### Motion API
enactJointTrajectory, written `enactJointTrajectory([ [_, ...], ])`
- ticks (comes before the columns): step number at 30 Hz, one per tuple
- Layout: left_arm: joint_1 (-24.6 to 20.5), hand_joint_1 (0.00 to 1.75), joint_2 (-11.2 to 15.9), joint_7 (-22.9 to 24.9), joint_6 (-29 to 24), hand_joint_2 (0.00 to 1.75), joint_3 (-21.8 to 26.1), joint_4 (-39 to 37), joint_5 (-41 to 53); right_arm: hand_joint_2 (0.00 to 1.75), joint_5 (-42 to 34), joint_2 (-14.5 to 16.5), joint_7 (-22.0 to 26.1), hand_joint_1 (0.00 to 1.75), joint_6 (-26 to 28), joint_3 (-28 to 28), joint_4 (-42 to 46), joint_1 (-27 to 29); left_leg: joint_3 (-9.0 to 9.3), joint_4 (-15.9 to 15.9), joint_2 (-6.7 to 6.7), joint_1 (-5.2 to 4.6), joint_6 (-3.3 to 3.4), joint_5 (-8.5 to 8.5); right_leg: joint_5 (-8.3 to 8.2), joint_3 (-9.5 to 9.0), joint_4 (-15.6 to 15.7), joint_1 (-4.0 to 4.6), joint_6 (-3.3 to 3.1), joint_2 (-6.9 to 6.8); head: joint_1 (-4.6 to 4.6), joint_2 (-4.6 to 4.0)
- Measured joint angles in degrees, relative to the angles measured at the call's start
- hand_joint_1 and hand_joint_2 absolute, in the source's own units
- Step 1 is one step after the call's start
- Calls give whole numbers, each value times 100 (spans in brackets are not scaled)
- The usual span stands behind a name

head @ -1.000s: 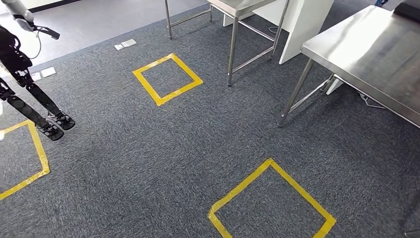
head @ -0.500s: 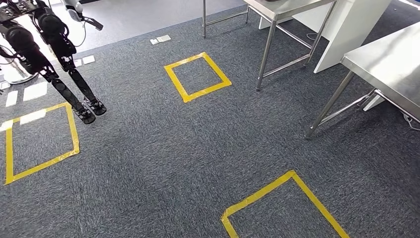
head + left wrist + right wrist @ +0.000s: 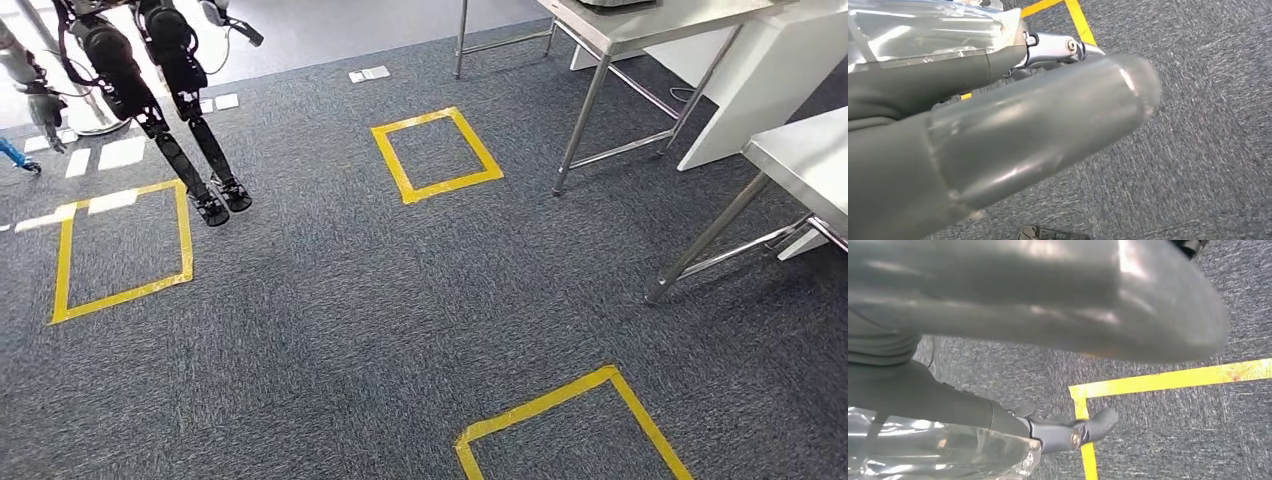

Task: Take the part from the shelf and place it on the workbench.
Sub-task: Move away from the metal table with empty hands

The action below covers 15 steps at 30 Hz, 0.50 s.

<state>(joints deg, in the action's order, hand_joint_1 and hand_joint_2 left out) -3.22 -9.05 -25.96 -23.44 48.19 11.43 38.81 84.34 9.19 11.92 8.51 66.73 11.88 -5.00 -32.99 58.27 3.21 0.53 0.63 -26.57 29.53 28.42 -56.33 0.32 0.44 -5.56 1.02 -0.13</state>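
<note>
Clear crinkled plastic (image 3: 923,30) covers the dark fingers (image 3: 1058,47) of my left hand (image 3: 998,145), whose thick grey thumb stretches out in front of it. The same clear wrapping (image 3: 938,450) lies along the fingers (image 3: 1073,432) of my right hand (image 3: 1048,295). Both hands hang over dark carpet with nothing held between them. A steel workbench (image 3: 810,150) stands at the right edge of the head view, and a second steel table (image 3: 650,25) stands behind it.
Another legged robot (image 3: 150,70) stands at the far left beside a yellow taped square (image 3: 120,250). More taped squares (image 3: 437,155) (image 3: 570,420) mark the grey carpet. A white cabinet (image 3: 770,90) stands behind the tables. The table legs (image 3: 700,250) reach onto the carpet.
The whole head picture has slid to the right, so the camera has turned left. The tables have drifted toward the right edge and the other robot has come further into view.
</note>
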Motion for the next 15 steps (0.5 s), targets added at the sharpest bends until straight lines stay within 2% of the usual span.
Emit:
enactJointTrajectory([
  [1,1,0,-3,-1,1,0,4,0,4,0,-1,-3,-3,0,-1,0,1,-6,-2,-20,-62,-8,42,17,10,-19,0,12,32,-47,-3,0],
  [2,6,0,-7,-1,0,0,9,0,8,0,-1,-5,-7,0,-1,0,0,-13,2,-48,-114,-9,87,42,48,-17,-42,3,56,-25,-3,0],
  [3,7,0,-9,-1,0,0,15,0,9,0,-1,-7,-10,0,-1,0,-1,-16,4,-76,-168,-2,138,75,139,34,-179,-9,66,64,-6,0],
  [4,6,0,-9,-1,0,0,21,0,8,0,0,-7,-15,0,-1,0,-1,-17,4,-101,-223,13,179,105,290,154,-445,-22,61,199,-15,0],
  [6,1,0,-8,-3,0,0,31,0,8,0,1,-6,-36,0,-1,0,-1,-2,-23,-107,-348,16,218,129,659,531,-1247,-59,34,457,-31,0],
  [7,1,0,-8,-4,0,0,35,0,9,0,2,-5,-47,0,-1,0,-1,7,-32,-106,-420,13,219,133,775,700,-1593,-66,45,506,-36,0],
  [8,6,0,-9,-7,0,0,38,0,9,0,4,-7,-55,0,-1,0,-1,15,-36,-104,-493,9,219,136,801,785,-1759,-72,73,525,-37,0],
  [9,10,0,-8,-9,0,0,41,0,8,0,7,-8,-57,0,-1,-1,-1,17,-34,-100,-568,8,214,138,722,756,-1683,-79,119,538,-38,0],
  [10,13,0,-8,-11,1,0,43,0,8,0,11,-12,-57,0,-1,-1,-1,16,-28,-97,-641,9,207,142,559,616,-1373,-95,170,564,-38,0],
  [11,15,0,-8,-15,2,0,44,0,8,0,16,-18,-57,0,-1,-2,-1,12,-25,-95,-711,9,194,147,365,418,-931,-120,216,642,-41,0],
  [12,12,0,-7,-19,2,0,44,0,8,0,21,-24,-57,0,-1,-3,-1,8,-25,-83,-779,-1,170,147,191,246,-517,-130,233,730,-43,0],
  [13,10,0,-6,-22,2,0,45,1,7,0,27,-30,-56,0,-1,-3,-1,6,-32,-74,-830,-13,141,148,71,132,-226,-139,220,794,-43,0],
  [14,11,0,-4,-26,2,0,46,1,7,0,33,-32,-55,0,-1,-4,-1,2,-44,-67,-874,-21,111,149,11,87,-82,-134,186,835,-41,0],
  [15,16,0,-2,-29,2,0,47,2,6,0,39,-33,-54,0,-1,-6,-1,-2,-55,-64,-913,-23,76,154,-11,78,-59,-111,138,810,-40,0],
])
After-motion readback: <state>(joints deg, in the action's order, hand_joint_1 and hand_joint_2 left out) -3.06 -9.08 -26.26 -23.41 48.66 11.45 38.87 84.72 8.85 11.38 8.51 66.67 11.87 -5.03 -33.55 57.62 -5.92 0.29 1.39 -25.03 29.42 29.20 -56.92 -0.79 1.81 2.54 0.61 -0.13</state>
